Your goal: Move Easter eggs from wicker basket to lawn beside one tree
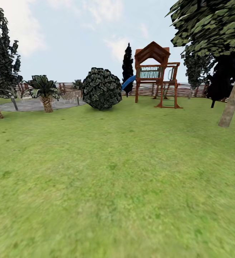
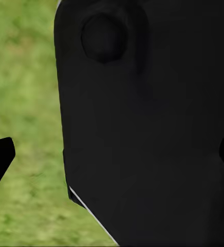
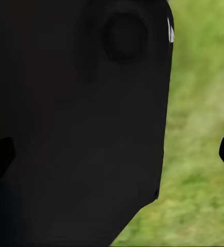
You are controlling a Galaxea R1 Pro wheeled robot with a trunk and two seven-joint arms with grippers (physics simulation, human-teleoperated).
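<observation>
Black fingertips of the left gripper (image 2: 112,154) and right gripper (image 3: 112,154) stood wide apart at each wrist view's edges, released and holding nothing, a dark robot body panel (image 2: 153,123) between them. Beyond lay the lawn (image 1: 117,179), a tree (image 1: 234,96), a round bush (image 1: 102,89) and a playset (image 1: 156,73). The robot was judged in transit, searching; the next move called for finding the basket.
</observation>
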